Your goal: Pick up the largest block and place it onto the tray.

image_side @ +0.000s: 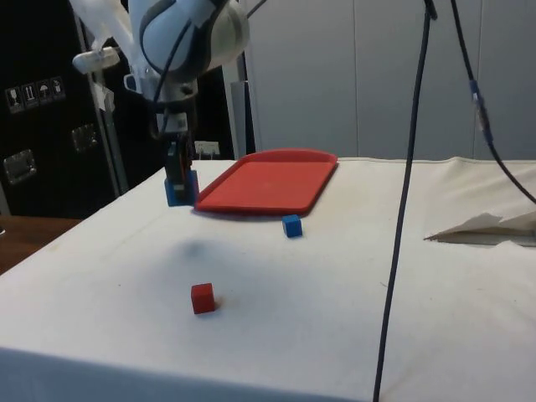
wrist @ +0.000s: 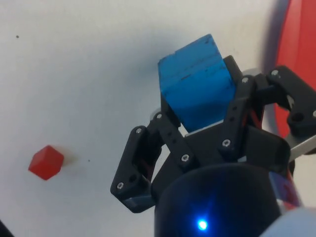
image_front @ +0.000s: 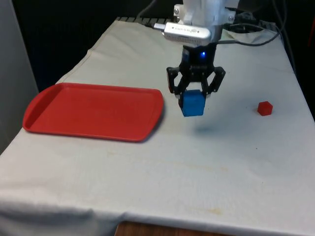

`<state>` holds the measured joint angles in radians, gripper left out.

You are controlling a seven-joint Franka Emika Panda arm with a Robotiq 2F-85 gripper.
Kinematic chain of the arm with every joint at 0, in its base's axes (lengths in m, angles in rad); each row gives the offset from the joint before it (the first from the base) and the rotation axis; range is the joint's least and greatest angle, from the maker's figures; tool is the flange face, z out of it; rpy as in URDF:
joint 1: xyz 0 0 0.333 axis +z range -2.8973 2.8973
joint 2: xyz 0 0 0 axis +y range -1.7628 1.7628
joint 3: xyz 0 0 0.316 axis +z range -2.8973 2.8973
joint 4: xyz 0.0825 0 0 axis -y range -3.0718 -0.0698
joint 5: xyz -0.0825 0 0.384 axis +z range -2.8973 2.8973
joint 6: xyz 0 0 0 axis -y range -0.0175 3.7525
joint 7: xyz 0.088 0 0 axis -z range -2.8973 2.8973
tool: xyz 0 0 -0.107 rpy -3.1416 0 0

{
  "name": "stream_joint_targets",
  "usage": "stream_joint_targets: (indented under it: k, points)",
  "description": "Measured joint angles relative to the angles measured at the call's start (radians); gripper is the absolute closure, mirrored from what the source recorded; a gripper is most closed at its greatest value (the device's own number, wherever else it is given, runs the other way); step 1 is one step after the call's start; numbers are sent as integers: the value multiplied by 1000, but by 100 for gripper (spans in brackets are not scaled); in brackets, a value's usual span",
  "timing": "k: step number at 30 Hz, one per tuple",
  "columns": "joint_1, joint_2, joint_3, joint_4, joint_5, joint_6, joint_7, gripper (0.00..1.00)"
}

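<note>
- Above the table (image_front: 206, 162), clear of the white cloth, the hand (image_front: 195, 96) hangs with the large blue block (image_front: 192, 103) pinched between its two fingers; a soft shadow on the cloth below it shows that the block is airborne.
- From the wrist view the hand (wrist: 197, 126) is closed on the large blue block (wrist: 197, 89), the fingers pressing two opposite faces, with part of the cube sticking out beyond the tips and sitting slightly skewed.
- The red tray (image_front: 93, 110) lies flat toward the front view's left of the hand, near but apart from it; its closest short rim is just beside the held block, yet the block does not overhang it.
- In the side view the block (image_side: 180, 188) hangs off the tray's (image_side: 268, 180) near corner rather than over its floor, which agrees with that reading.
- The coming move, as I judge it, is a sideways carry toward the front view's left at about this height, then a descent over the tray's bare middle.
- The tray's long axis runs along that same direction, so there is generous room to overshoot the rim.
- A small red block (image_front: 265, 108) rests on the cloth on the opposite side of the hand, well apart, and is out of the path.
- A small blue block (image_side: 291, 225) sits on the cloth just beside the tray's edge in the side view; I cannot tell how close the carry would pass to it.
</note>
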<state>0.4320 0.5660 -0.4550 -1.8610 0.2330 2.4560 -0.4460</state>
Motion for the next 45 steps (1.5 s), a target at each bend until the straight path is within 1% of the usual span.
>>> stream_joint_targets:
  k: [1,4,6,9,10,12,16,19,21,24,26,29,30,33,38,40,44,45]
  points:
    - [1,-17,-2,-7,-3,-8,0,98]
    - [1,-42,-6,-18,-7,-22,0,98]
    - [1,-50,-8,-23,-9,-24,0,98]
    - [1,-76,-13,-43,-19,-29,-1,98]
    - [1,-96,-16,-58,-26,-33,-2,98]
    - [1,-115,-20,-73,-30,-36,-4,98]
    - [0,-142,-30,-100,-38,-38,-12,98]
    - [-2,-144,-39,-109,-38,-37,-22,98]
    - [-6,-141,-45,-110,-37,-37,-29,98]
    - [-8,-139,-49,-111,-37,-37,-33,98]
    - [-13,-132,-62,-111,-33,-37,-51,98]
    - [-16,-129,-70,-113,-28,-37,-64,98]
    - [-18,-128,-79,-114,-23,-37,-77,98]
    - [-23,-124,-92,-117,-19,-37,-95,98]
    - [-30,-119,-108,-118,-13,-37,-119,98]
    - [-35,-116,-120,-120,-5,-37,-139,98]
    - [-40,-109,-140,-121,5,-37,-167,98]
    - [-43,-104,-149,-121,12,-37,-182,98]
